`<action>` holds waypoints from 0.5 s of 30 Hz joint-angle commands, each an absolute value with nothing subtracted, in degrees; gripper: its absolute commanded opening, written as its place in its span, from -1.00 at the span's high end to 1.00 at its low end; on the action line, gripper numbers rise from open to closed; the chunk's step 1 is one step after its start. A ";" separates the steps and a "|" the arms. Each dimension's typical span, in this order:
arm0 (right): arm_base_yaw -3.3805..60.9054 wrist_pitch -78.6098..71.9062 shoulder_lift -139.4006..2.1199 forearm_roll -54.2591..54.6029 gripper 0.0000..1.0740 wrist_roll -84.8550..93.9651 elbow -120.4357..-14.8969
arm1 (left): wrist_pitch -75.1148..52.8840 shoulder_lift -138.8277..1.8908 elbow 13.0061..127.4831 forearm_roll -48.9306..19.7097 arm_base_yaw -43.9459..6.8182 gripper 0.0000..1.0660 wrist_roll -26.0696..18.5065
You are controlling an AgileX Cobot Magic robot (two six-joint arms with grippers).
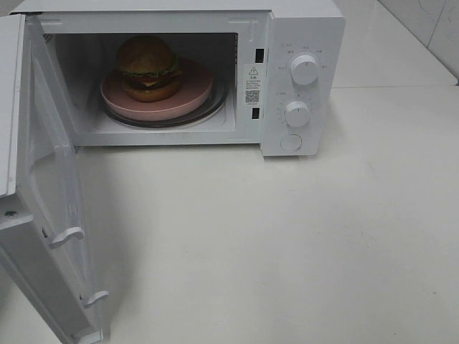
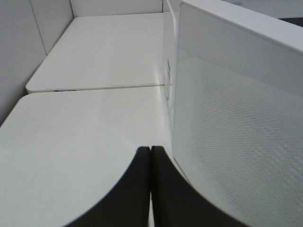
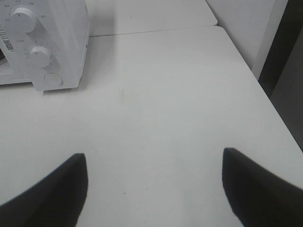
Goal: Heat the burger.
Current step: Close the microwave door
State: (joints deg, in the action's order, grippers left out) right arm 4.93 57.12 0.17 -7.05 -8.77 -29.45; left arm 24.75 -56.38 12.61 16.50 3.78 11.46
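left gripper (image 2: pixel 150 152) pressing tight together beside the open door (image 2: pixel 236 123) | right gripper (image 3: pixel 154 158) spreading wide over the table (image 3: pixel 156 94), holding nothing | burger (image 1: pixel 148 68) sitting on plate (image 1: pixel 197 93) inside microwave (image 1: pixel 305 29) | step: likely closing door | next: pushing door to, then turning knob (image 1: pixel 305 70)

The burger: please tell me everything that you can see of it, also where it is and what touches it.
The burger is round, with a glossy brown bun above and below, a frill of green lettuce, and red and dark layers between. It looks whole and stands upright, slightly left of centre on a pink plate inside the white microwave, whose door stands open. Only the plate touches it.
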 commanded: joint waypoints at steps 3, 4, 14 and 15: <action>4.58 57.18 1.60 -7.45 -0.41 -8.82 -29.45 | 34.43 -60.96 12.43 27.33 3.50 1.00 20.34; 4.58 57.18 1.60 -7.45 -0.41 -8.82 -29.45 | 34.43 -60.96 12.43 27.33 3.50 1.00 20.34; 4.58 57.18 1.60 -7.45 -0.42 -8.82 -29.45 | 46.58 -71.33 12.55 31.17 3.50 1.00 22.75; 4.58 57.18 1.60 -7.45 -0.42 -8.82 -29.45 | 47.78 -72.08 12.55 31.17 3.50 1.00 22.75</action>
